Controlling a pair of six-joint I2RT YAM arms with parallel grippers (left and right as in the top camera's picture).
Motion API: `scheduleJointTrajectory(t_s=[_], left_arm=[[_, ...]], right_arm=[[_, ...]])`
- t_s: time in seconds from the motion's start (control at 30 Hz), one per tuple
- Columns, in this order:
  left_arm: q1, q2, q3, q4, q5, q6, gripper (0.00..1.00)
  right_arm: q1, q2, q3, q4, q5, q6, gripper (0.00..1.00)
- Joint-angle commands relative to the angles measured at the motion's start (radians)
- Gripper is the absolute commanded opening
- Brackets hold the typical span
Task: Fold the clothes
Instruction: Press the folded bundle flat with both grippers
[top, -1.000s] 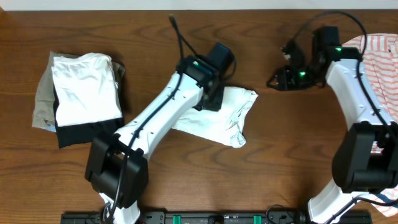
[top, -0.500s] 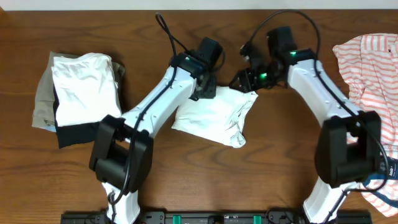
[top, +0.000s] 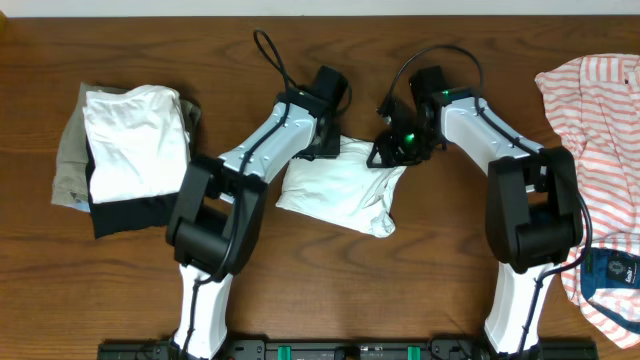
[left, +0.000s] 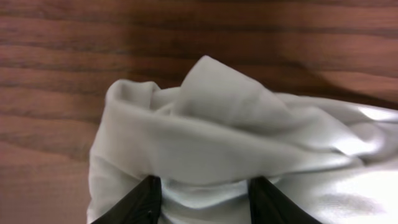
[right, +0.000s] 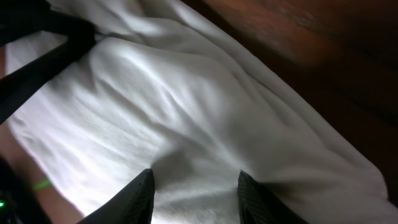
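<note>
A white garment (top: 340, 190) lies crumpled at the table's centre. My left gripper (top: 326, 148) is at its far left corner. In the left wrist view the fingers (left: 205, 196) are open and astride a bunched fold of the white cloth (left: 236, 124). My right gripper (top: 386, 154) is at the garment's far right corner. In the right wrist view its fingers (right: 196, 193) are open and pressed down on the white cloth (right: 186, 106).
A stack of folded clothes (top: 130, 150), white on black on tan, lies at the left. A red-and-white striped garment (top: 600, 110) is heaped at the right edge, with a blue item (top: 610, 270) below it. Bare wooden table (top: 450, 260) surrounds the garment.
My right arm has swung in from the far right to the garment's far right corner. My left gripper has come down to the garment's far left corner.
</note>
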Motion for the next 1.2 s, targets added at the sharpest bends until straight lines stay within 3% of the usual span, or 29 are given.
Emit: scheduleJointTrajectory(t_s=[0.0,0.3,0.47,0.83,1.17], left_arm=[[0.009,0.047,-0.006,0.006,-0.005,0.012,0.47],[0.028,0.058,-0.006,0.021,-0.005,0.011,0.52],[0.028,0.058,-0.006,0.020,-0.005,0.011,0.53],[0.028,0.058,-0.006,0.020,-0.005,0.011,0.54],[0.028,0.058,-0.006,0.019,-0.005,0.011,0.58]], right_arm=[[0.004,0.014,-0.005,-0.007,0.066,0.014,0.42],[0.003,0.014,-0.005,-0.036,0.145,0.012,0.45],[0.005,0.002,-0.003,-0.090,-0.137,-0.216,0.45],[0.009,-0.124,-0.003,-0.181,-0.303,-0.362,0.47],[0.077,-0.129,-0.006,-0.285,-0.286,-0.439,0.45]])
